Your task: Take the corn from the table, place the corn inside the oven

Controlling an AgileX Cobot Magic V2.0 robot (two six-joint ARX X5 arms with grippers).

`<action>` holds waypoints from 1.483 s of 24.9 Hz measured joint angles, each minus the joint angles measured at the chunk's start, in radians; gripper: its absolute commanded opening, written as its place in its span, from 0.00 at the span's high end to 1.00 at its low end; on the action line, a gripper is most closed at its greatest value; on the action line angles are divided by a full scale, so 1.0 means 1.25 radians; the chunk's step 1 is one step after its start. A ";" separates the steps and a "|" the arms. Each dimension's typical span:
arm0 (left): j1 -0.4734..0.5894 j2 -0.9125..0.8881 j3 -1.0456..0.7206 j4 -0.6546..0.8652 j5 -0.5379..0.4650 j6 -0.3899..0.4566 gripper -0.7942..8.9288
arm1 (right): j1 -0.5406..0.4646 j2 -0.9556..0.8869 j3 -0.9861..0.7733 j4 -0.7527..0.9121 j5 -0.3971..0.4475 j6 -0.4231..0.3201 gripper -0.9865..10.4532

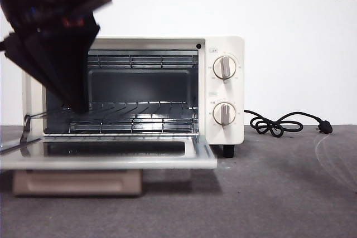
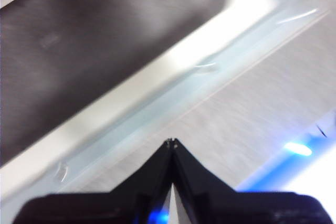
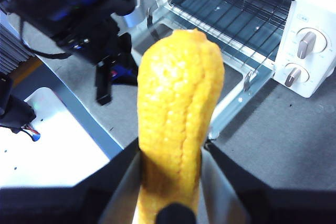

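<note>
Between the right gripper's (image 3: 170, 182) clamping jaws stands the glossy, stiff corn (image 3: 178, 108), likely slippery; grip mid-cob; left gripper (image 2: 171, 142) closed, empty, over the oven (image 1: 223, 90) door.

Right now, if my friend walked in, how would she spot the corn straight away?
Start at the cream-white oven standing on the grey table with its door dropped open. In front of that door, above the table, the right gripper is shut on the corn. It is the only glossy yellow, kernel-textured thing among white, grey and black ones.
</note>
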 measured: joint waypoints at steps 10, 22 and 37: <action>-0.086 -0.240 0.019 0.028 -0.038 -0.041 0.92 | 0.002 0.043 0.002 0.123 -0.092 -0.046 0.92; -0.130 -0.489 0.231 0.040 -0.202 -0.059 0.92 | 0.048 0.226 0.002 0.409 -0.105 -0.161 0.92; -0.133 -0.566 0.313 -0.125 -0.359 -0.032 0.92 | 0.082 0.516 0.003 0.659 0.042 -0.377 0.92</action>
